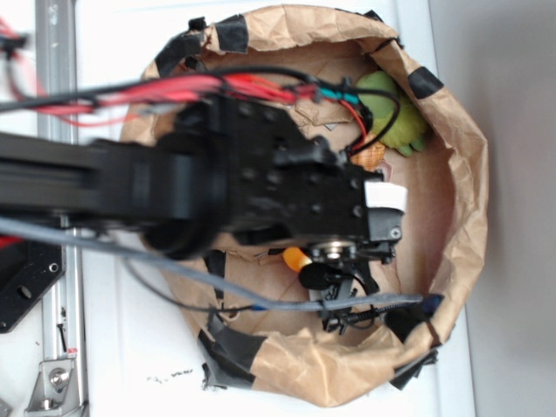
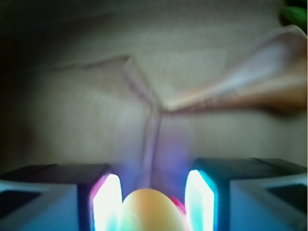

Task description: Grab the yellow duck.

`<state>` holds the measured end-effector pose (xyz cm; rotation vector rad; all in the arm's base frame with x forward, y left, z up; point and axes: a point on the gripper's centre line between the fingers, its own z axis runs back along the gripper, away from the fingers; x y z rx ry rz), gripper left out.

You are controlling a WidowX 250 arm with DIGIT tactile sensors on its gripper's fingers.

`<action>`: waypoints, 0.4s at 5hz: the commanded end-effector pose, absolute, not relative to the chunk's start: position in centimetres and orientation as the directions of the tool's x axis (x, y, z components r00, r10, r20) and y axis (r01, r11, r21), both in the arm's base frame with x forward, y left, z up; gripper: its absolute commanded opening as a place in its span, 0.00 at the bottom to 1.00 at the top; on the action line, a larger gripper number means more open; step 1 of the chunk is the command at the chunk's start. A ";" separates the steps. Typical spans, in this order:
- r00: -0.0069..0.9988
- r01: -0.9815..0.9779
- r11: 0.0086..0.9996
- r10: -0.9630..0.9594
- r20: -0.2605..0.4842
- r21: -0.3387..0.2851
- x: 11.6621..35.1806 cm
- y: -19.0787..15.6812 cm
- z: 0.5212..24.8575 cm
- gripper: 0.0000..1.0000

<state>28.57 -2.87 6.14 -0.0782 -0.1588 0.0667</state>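
A crumpled brown paper nest [image 1: 465, 174] with black tape patches fills the exterior view. The black arm [image 1: 174, 187] reaches in from nine o'clock, covering the middle. A lime-green plush [image 1: 395, 117] sits at the nest's two o'clock. In the wrist view, the gripper [image 2: 153, 204] has its two fingers [image 2: 107, 202] pressed against the yellow duck [image 2: 151, 211], which sits between them at six o'clock.
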 end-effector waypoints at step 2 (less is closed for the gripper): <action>0.914 -0.319 0.942 0.278 0.297 0.101 25.4 0.6 19.0 0.00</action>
